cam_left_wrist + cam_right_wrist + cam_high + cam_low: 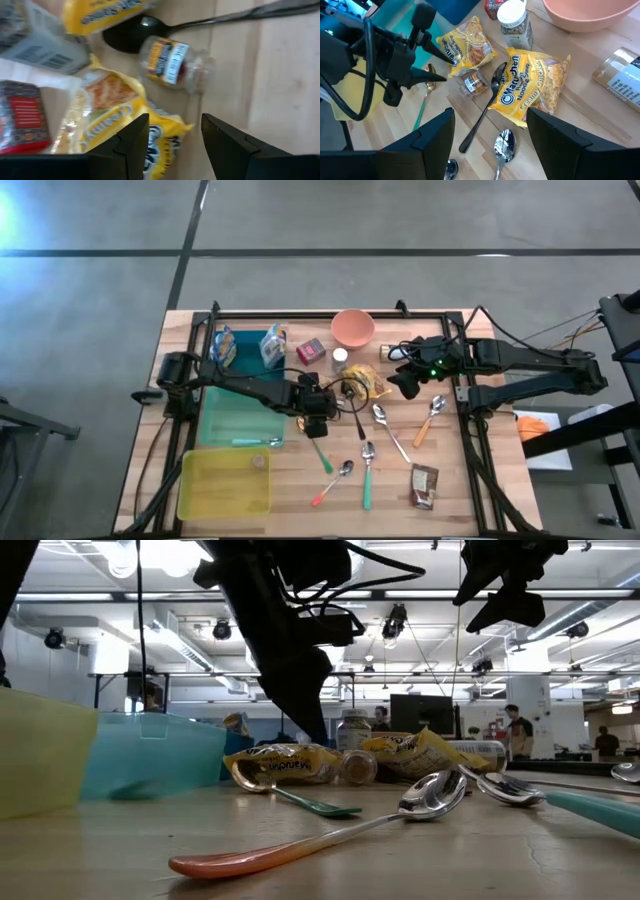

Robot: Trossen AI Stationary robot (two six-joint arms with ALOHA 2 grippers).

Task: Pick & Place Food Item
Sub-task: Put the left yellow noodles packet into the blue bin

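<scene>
Two yellow noodle packets lie flat at the table's middle: one [467, 47] toward the left arm, one [535, 82] by the black spoon [485, 107]. A small clear jar [472, 82] lies on its side between them. My left gripper [175, 120] is open and slants down over the nearer packet's corner [162, 142] and the jar [172, 62]. From the right wrist camera the left gripper [444, 67] shows beside that packet. In the low view its finger [310, 725] reaches down behind the packet [285, 765]. My right gripper [490, 145] hangs open, high over the table's right half.
A teal bin [235, 415] and a yellow bin [225, 480] stand at the left. A pink bowl [352, 328], a white-lidded jar [515, 22] and a red box [310, 352] are at the back. Several spoons [368, 470] and a brown packet [424, 485] lie toward the near edge.
</scene>
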